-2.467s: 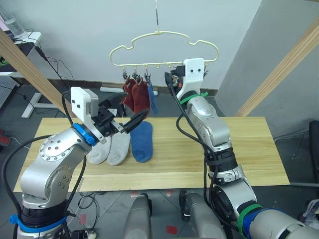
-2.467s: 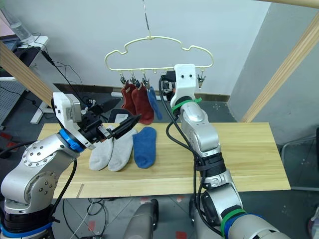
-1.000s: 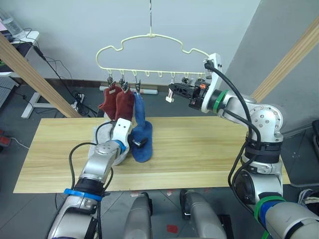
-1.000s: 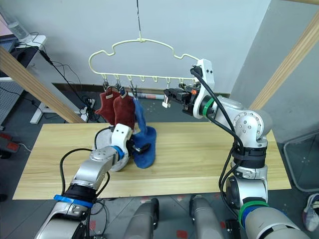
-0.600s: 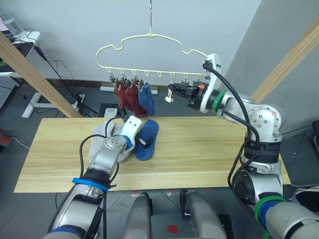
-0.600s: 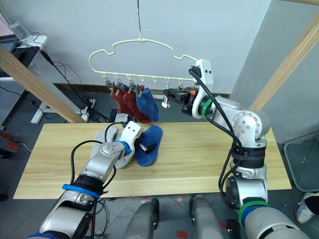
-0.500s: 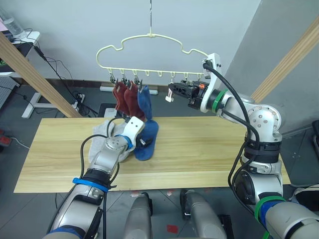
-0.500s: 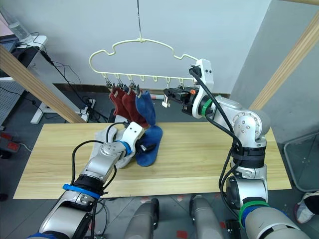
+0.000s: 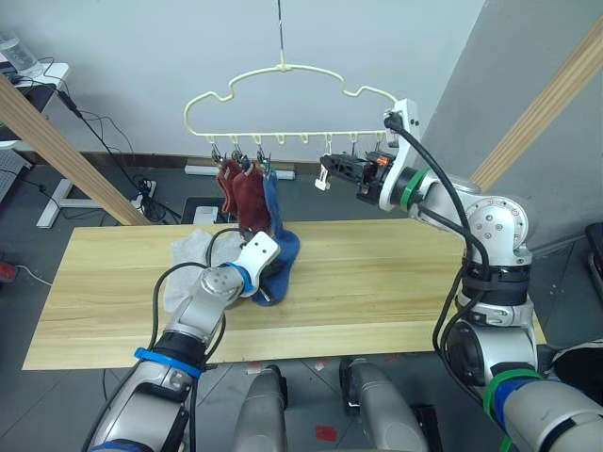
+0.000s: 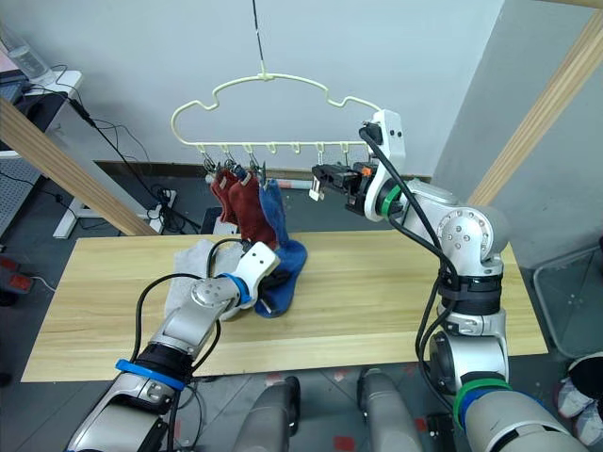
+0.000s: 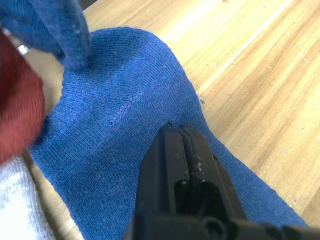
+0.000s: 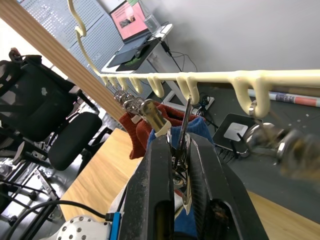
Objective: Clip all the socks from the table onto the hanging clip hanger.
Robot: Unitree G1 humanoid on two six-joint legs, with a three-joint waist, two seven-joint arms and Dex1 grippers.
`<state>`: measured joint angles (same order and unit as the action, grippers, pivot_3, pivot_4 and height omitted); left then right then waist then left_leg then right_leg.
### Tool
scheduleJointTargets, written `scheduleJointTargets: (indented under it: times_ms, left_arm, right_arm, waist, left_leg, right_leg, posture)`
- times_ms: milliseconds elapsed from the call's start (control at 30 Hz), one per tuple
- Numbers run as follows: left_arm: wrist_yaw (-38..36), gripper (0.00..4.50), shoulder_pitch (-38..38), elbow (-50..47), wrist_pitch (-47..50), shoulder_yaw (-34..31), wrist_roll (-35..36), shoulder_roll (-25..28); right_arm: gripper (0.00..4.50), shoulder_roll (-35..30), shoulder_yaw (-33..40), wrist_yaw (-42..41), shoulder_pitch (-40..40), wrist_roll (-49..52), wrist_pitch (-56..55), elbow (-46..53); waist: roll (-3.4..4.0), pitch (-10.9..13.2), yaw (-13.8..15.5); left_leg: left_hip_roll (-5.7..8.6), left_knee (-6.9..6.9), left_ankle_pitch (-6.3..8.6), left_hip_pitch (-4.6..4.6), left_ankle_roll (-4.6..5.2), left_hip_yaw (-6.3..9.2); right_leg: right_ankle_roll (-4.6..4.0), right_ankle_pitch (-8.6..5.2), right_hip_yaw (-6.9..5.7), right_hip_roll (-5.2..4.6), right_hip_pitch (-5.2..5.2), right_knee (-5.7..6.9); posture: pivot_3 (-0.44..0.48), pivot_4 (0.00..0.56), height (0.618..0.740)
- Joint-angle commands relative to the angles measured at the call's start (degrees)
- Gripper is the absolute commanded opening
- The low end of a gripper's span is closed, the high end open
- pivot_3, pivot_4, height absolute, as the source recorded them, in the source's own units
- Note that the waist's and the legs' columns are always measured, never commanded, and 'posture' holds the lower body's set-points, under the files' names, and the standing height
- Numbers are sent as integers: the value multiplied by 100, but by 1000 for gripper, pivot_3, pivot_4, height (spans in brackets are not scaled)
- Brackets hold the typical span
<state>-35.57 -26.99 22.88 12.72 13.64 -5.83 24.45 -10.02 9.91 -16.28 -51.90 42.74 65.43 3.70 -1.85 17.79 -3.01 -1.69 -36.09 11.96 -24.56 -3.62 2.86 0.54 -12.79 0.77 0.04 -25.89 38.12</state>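
The pale-yellow clip hanger (image 9: 283,92) hangs over the table (image 9: 405,282). Two rust red socks (image 9: 240,188) and one blue sock (image 9: 271,196) hang from its left clips. A second blue sock (image 9: 285,252) lies on the table, and my left gripper (image 9: 268,288) is shut on its fabric (image 11: 115,125). Two light grey socks (image 9: 188,254) lie just left of it. My right gripper (image 9: 330,168) is raised at the hanger's row of clips, shut on a metal clip (image 12: 184,131) right of the hung socks.
Slanted wooden poles of a frame stand at the left (image 9: 57,132) and the right (image 9: 542,99). Behind the table are a floor with cables and a desk (image 9: 28,80) at the far left. The table's right half is bare wood.
My left gripper has closed from wide open onto the blue sock on the table. The hung socks have swung a little. The right gripper has moved and closed on its clip.
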Motion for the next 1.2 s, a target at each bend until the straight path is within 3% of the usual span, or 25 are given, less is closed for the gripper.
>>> scheduleJointTargets:
  times_ms: [33,167,400,633,767,933,1100,1200]
  left_arm:
    - [-172,25,245,-86,261,-65,164,-72]
    - [-878,25,696,-1213,957,-204,756,119]
    - [-1561,25,1460,-2821,895,-552,1299,814]
    - [-1832,25,1865,-2994,268,-571,1284,1224]
    - [-1783,25,1863,-2830,123,-482,1171,1206]
    - [-1891,1148,1867,-2823,163,-402,1218,1210]
    - [-2104,2595,1680,-3086,1073,-692,1987,1094]
    - [-1728,2595,1460,-2826,1104,-745,1838,962]
  right_arm:
    - [341,-26,-28,-97,-153,13,-168,83]
    - [341,-44,-62,-129,-155,10,-209,48]
    - [341,-71,-96,-190,-147,-40,-291,7]
    - [341,-64,-106,-184,-79,-53,-344,27]
    - [341,-65,-105,-169,-60,-53,-343,39]
    - [341,-89,-111,-176,-34,-43,-317,80]
    - [341,-107,-112,-159,-37,-49,-299,88]
    - [341,-98,-123,-153,-28,-54,-304,91]
  waist:
    - [0,0,-5]
    - [0,0,-32]
    - [5,3,-23]
    - [5,3,-22]
    - [5,3,-20]
    - [5,3,-21]
    - [5,3,-23]
    - [4,3,-19]
  left_leg:
    - [0,0,0,0,0,-1]
    - [0,1,0,-2,0,-1]
    - [-9,2,0,-15,0,9]
    - [-3,2,0,-15,1,-3]
    - [-5,2,0,-16,1,-2]
    - [-5,2,0,-16,1,-3]
    - [-5,1,0,-17,1,-3]
    - [-4,-1,0,-17,1,-3]
  right_leg:
    - [0,0,0,0,0,0]
    - [0,0,1,0,0,-2]
    - [-2,0,4,4,-17,1]
    - [-1,0,4,2,-18,-5]
    - [-1,0,3,2,-20,-4]
    - [-1,0,3,3,-21,-4]
    - [-1,0,3,3,-21,-2]
    - [-1,0,2,3,-20,0]
  posture:
    - [-37,316,740]
    - [-35,317,740]
    - [-36,316,740]
    - [-32,313,740]
    - [-34,312,740]
    - [-37,308,740]
    - [-41,302,740]
    - [-39,300,740]
